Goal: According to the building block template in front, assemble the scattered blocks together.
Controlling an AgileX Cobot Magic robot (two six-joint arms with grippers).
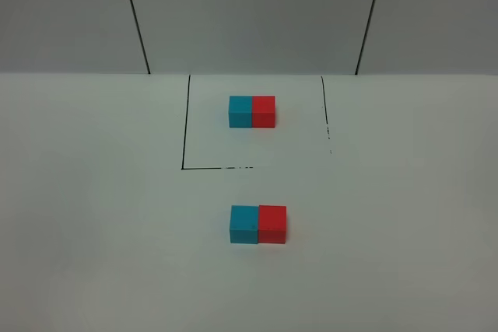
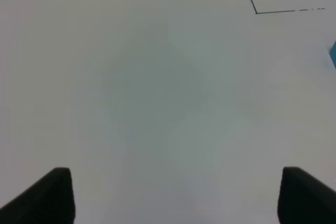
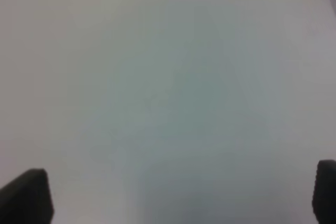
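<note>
No text, label, brand, number or sign can be read anywhere in these views.

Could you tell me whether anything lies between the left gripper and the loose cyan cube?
Nothing visible does. The left gripper is open over bare table, and the cyan cube already sits against the red cube.
</note>
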